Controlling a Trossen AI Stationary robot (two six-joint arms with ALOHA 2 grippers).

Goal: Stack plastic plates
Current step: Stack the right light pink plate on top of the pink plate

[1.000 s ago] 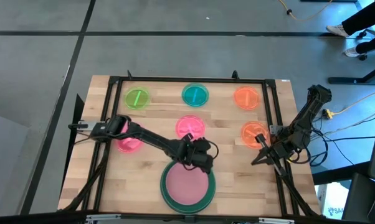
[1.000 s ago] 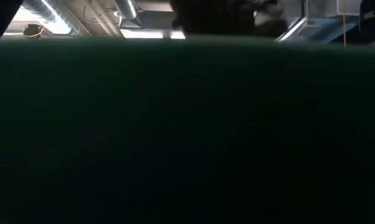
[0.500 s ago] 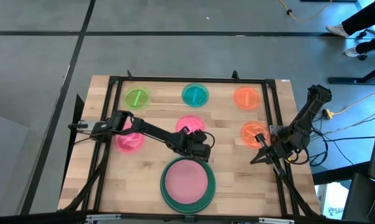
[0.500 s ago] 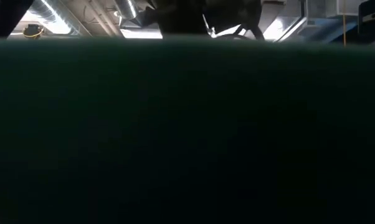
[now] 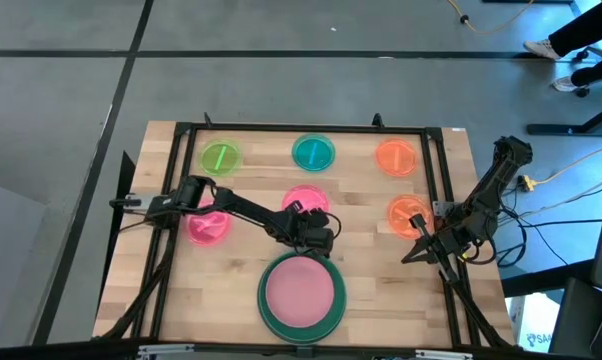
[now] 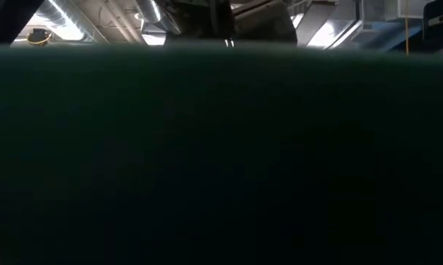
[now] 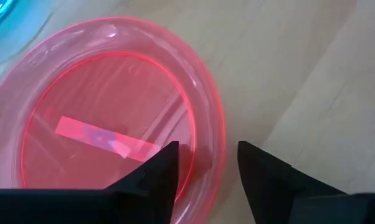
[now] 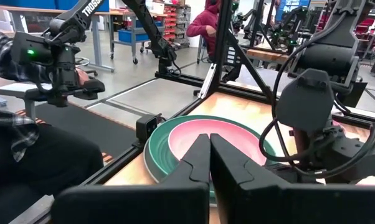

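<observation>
My wooden table (image 5: 371,270), edged by a black frame (image 5: 311,128), stood on a grey floor (image 5: 281,60) crossed by dark seams. Beyond it I saw ceiling pipes and bright lamps (image 6: 144,18) overhead. Workbenches (image 8: 50,12) filled the room, where a person in a dark red hooded top (image 8: 207,22) stood and a plaid sleeve (image 8: 4,50) showed nearby.

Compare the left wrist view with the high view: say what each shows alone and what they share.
Only the left wrist view shows the left end effector open, its fingers straddling the rim of the translucent pink plate.

Only the high view shows the whole layout: the lime green plate, two orange plates, the large pink plate nested in the dark green plate, and the right end effector waiting at the table's right edge.

Both show the middle pink plate and the teal plate.
</observation>
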